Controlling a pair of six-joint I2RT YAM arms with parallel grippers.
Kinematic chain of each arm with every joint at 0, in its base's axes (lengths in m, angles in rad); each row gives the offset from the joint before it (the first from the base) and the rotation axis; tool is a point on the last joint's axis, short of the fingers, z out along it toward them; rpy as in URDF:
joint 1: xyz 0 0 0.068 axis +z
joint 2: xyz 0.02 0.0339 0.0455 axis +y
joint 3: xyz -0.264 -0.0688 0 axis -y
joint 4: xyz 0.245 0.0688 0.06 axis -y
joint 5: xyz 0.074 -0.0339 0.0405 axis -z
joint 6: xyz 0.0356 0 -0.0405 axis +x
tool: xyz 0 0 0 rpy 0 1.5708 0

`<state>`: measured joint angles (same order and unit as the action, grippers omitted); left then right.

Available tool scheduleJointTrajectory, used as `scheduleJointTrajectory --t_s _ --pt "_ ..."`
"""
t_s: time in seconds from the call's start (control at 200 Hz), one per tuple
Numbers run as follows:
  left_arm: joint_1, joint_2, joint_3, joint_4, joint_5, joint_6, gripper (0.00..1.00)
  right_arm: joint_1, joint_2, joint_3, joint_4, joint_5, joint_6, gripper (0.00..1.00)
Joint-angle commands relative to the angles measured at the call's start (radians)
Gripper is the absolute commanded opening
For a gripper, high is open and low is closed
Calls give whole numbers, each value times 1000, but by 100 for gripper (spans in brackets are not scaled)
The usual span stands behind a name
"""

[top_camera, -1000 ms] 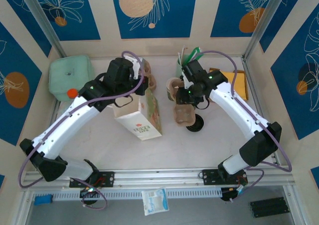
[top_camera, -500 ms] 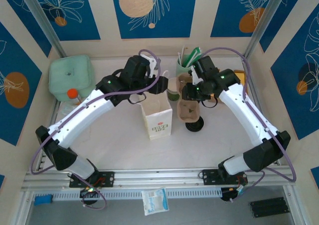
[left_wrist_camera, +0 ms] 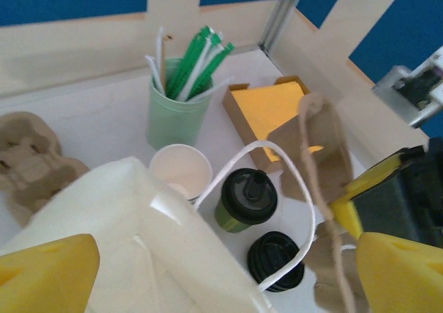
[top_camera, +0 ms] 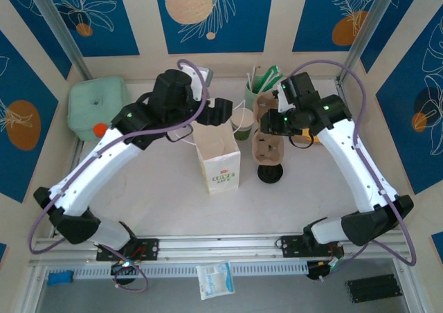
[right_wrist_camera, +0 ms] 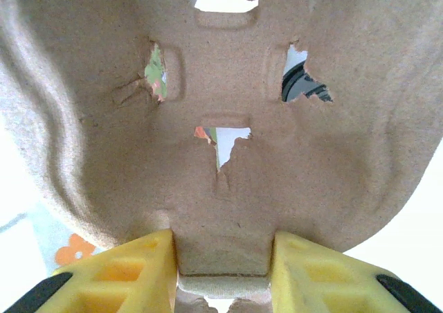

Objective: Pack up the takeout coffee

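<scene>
My left claw (top_camera: 220, 112) gapes above the bag (top_camera: 220, 159). My right claw (right_wrist_camera: 221, 268) is clamped on a pulp carrier (right_wrist_camera: 221, 119). Right of the bag are one lidded coffee (left_wrist_camera: 246, 201), one empty cup (left_wrist_camera: 180, 171) and one loose lid (left_wrist_camera: 275, 259).

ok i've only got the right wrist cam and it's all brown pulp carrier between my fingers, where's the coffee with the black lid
observer: the small green paper cup with the black plastic lid stands upright on the table, beside a loose round black lid.
operator: where's the bag
observer: the white paper bag stands upright, just to the left of your brown moulded-pulp cup carrier.
operator: and the other arm
observer: the left fingers are spread wide over the bag's top, holding nothing.
</scene>
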<state>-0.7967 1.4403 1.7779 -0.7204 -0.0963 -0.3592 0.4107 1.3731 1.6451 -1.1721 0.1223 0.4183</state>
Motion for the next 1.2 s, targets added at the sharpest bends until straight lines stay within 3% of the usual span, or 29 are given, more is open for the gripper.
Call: scheduleJointTrajectory --t_s 0.0,0.365,0.76,1.01,1.195 --pt "16 -66 7 -68 -98 56 96 -5 -37 67 -43 -41 -9 36" --pt "220 -196 -244 -52 -24 42 94 24 -43 267 -121 -78 8 36" --pt "263 -230 -369 10 42 43 78 240 180 654 -224 -7 25 35" --pt "266 -256 -401 18 53 56 57 358 422 958 -311 35 25 34" --pt "268 -287 -423 23 74 53 28 395 535 1039 -322 62 36 34"
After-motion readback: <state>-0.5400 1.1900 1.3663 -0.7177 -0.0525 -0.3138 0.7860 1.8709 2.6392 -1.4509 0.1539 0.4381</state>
